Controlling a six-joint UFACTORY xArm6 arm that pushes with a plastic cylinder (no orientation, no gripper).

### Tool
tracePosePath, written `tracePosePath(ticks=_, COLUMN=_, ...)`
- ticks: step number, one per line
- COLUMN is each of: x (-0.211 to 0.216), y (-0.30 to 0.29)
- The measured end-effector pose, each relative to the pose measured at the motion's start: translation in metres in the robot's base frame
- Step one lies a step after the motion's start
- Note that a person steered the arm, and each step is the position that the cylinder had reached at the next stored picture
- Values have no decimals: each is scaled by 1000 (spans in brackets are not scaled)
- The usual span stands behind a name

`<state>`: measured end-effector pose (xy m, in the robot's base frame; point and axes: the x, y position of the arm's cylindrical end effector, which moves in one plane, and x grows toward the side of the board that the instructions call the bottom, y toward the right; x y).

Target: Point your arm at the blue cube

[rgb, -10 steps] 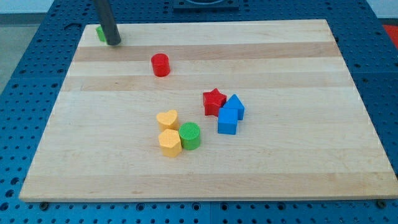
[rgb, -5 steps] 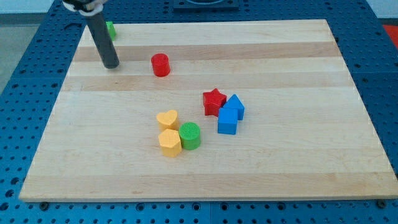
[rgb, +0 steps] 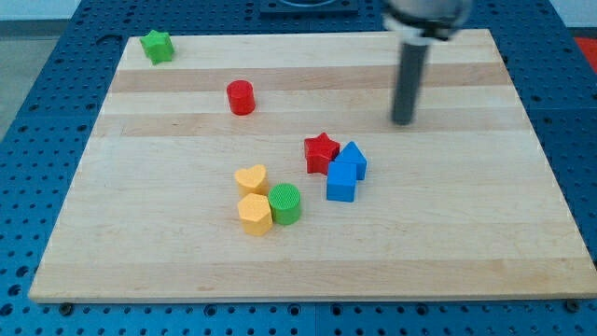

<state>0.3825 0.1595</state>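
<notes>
The blue cube (rgb: pixel 341 181) sits just right of the board's middle, touching a second blue block (rgb: pixel 354 159) with a peaked top behind it. A red star (rgb: pixel 321 152) touches both on their left. My dark rod comes down from the view's top right, slightly blurred, and my tip (rgb: pixel 402 121) is sweeping low across the board above and to the right of the blue blocks, apart from them.
A red cylinder (rgb: pixel 241 97) stands at upper left of centre. A green star (rgb: pixel 158 46) lies at the top left corner. A yellow heart (rgb: pixel 251 178), a yellow hexagon (rgb: pixel 254 214) and a green cylinder (rgb: pixel 285 203) cluster left of the blue cube.
My tip has swept from the board's top left, by the green star and past the red cylinder, across to the upper right of the blue blocks. No block has moved.
</notes>
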Motion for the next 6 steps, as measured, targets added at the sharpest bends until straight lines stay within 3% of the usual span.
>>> tracePosePath(ticks=1, x=45, y=61)
tracePosePath(ticks=2, x=103, y=61)
tracePosePath(ticks=4, x=149, y=-44)
tracePosePath(ticks=6, x=143, y=-123)
